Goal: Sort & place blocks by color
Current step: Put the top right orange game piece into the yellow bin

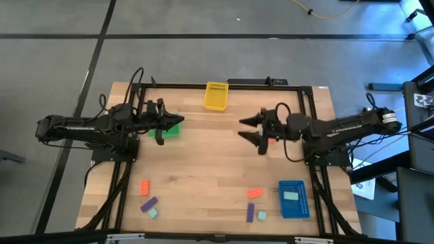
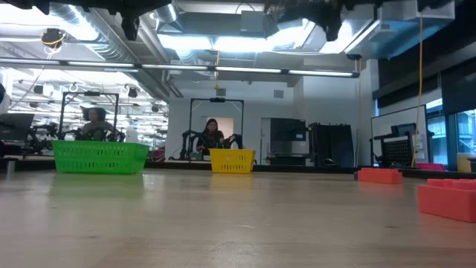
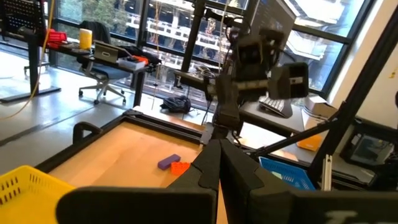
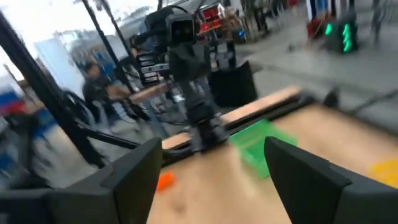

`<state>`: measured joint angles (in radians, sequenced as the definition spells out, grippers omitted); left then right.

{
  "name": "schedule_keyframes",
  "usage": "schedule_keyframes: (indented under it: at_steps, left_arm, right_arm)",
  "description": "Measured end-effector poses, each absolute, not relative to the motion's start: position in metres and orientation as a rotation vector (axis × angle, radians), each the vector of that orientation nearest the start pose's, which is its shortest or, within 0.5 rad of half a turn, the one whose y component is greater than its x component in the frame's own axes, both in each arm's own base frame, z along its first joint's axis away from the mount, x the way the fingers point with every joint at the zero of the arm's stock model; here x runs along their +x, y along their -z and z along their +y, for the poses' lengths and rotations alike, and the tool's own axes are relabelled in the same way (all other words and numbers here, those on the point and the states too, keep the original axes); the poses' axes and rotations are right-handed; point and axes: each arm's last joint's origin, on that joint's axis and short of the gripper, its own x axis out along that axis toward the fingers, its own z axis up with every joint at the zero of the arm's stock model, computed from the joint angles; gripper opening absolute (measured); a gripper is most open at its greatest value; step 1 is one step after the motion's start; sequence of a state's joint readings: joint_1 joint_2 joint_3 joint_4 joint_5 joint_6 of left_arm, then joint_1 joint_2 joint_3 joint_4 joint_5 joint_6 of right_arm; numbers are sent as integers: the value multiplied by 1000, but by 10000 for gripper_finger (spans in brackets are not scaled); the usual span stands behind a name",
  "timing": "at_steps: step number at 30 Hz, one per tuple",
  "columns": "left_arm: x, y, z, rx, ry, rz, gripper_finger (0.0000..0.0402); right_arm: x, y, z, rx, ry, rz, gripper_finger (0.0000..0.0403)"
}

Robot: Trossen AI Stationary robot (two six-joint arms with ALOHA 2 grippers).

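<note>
My left gripper (image 1: 165,123) is shut and empty, held high beside the green tray (image 1: 173,127); its fingers meet in the left wrist view (image 3: 219,155). My right gripper (image 1: 249,129) is open and empty, held high over the table's middle, facing the left arm; the wide gap shows in the right wrist view (image 4: 212,149). An orange block (image 1: 144,186), a purple block (image 1: 148,203) and a mint block (image 1: 153,213) lie near left. An orange block (image 1: 254,193), a purple block (image 1: 250,212) and a mint block (image 1: 262,215) lie near right. A mint block (image 1: 290,196) lies in the blue tray (image 1: 293,210).
The yellow tray (image 1: 216,95) stands at the far edge, middle. Another orange block (image 1: 271,140) lies on the table under my right arm. A dark frame runs round the table. People sit in the room beyond the far edge (image 2: 212,138).
</note>
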<state>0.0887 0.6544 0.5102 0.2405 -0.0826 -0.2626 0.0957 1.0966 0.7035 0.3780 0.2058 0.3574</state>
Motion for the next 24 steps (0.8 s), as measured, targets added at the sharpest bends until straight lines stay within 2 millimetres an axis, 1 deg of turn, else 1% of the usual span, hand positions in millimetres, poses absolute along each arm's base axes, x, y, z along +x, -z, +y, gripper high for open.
schedule_keyframes:
  at_steps: [2, 3, 5, 7, 10, 15, 19, 24]
  left_arm:
    - [157, -298, 16, -261, -150, -123, 0]
    - [156, -299, 16, -261, -144, -125, 0]
    - [155, -299, 16, -260, -133, -130, 0]
    - [155, -300, 15, -260, -129, -132, 0]
    - [155, -300, 15, -258, -130, -132, 0]
    - [155, -300, 15, -257, -130, -131, 0]
    - [155, -300, 16, -257, -134, -132, 0]
    - [155, -300, 16, -257, -137, -132, 0]
  right_arm:
    - [245, -305, 11, 219, 172, -12, 275]
    - [245, -307, 9, 185, 214, -19, 272]
    - [245, -310, 6, 231, 276, -44, 267]
    - [245, -310, 5, 236, 292, -39, 266]
    - [245, -307, 6, 208, 269, -1, 266]
    - [245, -299, 5, 238, 216, 83, 259]
    - [246, -298, 6, 240, 173, 94, 239]
    - [246, -298, 7, 234, 144, 98, 198]
